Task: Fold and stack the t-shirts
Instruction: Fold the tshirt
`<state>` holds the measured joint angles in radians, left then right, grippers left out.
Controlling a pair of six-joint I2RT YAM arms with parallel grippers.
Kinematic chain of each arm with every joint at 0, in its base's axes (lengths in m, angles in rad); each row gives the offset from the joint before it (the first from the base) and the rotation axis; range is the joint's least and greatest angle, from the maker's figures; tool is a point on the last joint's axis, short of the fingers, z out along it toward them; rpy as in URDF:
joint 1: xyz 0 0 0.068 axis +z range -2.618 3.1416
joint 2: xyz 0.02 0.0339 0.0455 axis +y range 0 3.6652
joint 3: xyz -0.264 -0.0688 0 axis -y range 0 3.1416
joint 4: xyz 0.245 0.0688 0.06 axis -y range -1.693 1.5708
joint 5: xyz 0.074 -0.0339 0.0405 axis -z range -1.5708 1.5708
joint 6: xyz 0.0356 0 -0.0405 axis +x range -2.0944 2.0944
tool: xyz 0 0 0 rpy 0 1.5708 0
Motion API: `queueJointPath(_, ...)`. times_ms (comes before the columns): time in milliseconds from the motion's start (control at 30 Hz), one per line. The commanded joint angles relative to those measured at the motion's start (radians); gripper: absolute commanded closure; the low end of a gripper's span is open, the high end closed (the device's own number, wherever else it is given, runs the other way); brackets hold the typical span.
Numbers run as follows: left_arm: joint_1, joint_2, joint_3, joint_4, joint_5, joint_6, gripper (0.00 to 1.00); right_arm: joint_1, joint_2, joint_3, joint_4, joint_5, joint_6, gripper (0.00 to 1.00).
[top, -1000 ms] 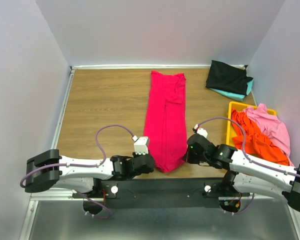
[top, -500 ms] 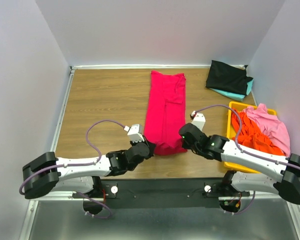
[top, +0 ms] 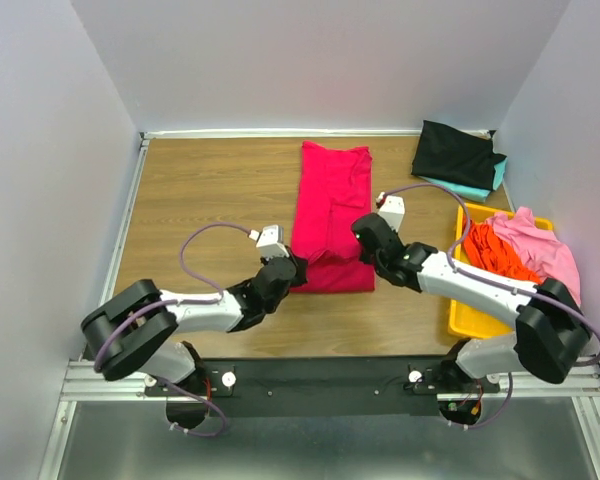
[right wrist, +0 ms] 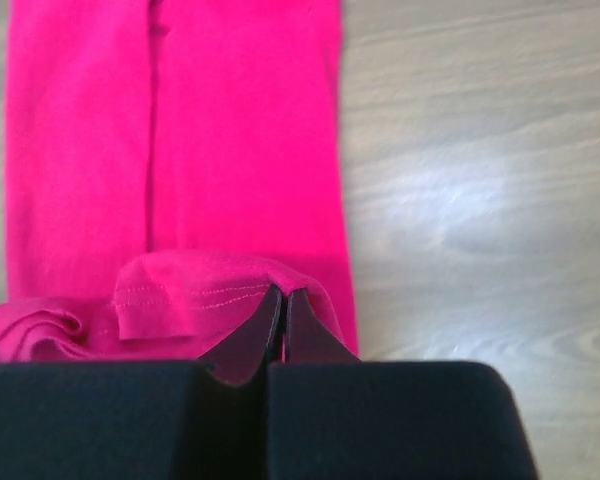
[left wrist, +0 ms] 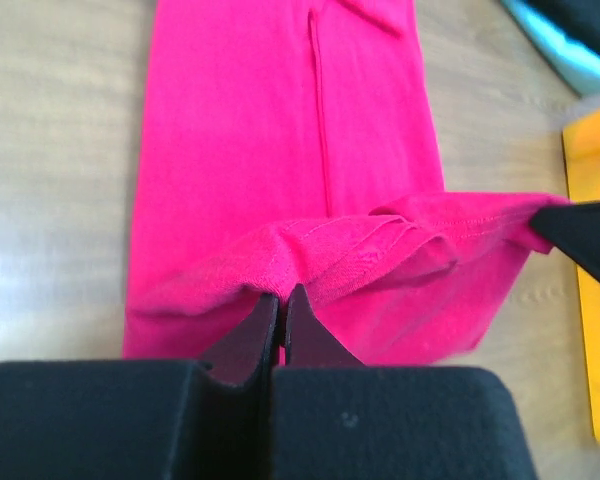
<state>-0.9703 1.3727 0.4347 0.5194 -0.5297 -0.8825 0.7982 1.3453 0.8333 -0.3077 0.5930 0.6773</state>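
A crimson-red t-shirt (top: 332,195) lies as a long narrow strip down the middle of the table, its near end lifted and doubled back over itself. My left gripper (top: 292,266) is shut on the left corner of that lifted hem (left wrist: 280,262). My right gripper (top: 362,232) is shut on the right corner of the hem (right wrist: 220,285). A folded black t-shirt (top: 458,153) rests on a teal one (top: 470,188) at the back right. Pink (top: 545,250) and orange (top: 500,262) t-shirts lie heaped in the bin.
A yellow plastic bin (top: 465,318) stands along the right edge, close to my right arm. Bare wooden table (top: 215,190) stretches left of the red shirt. White walls close the table at back and sides.
Both grippers have carried the red shirt's near hem away from the front edge toward the back, folding the lower part over the rest. The visible strip has become shorter.
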Motion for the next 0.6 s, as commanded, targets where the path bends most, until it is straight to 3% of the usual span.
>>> queueJointPath(0,0.061,0.081,0.079,0.131,0.063,0.085,1.0,-0.086,0.06,0.044,0.117,-0.033,-0.081,0.99)
queueJointPath(400,0.202,0.339,0.265,0.191,0.206,0.186,1.0,-0.197,0.297,0.2,0.191,-0.119,-0.156,0.99)
queueJointPath(567,0.232,0.374,0.305,0.192,0.218,0.203,1.0,-0.221,0.331,0.22,0.194,-0.128,-0.165,0.99)
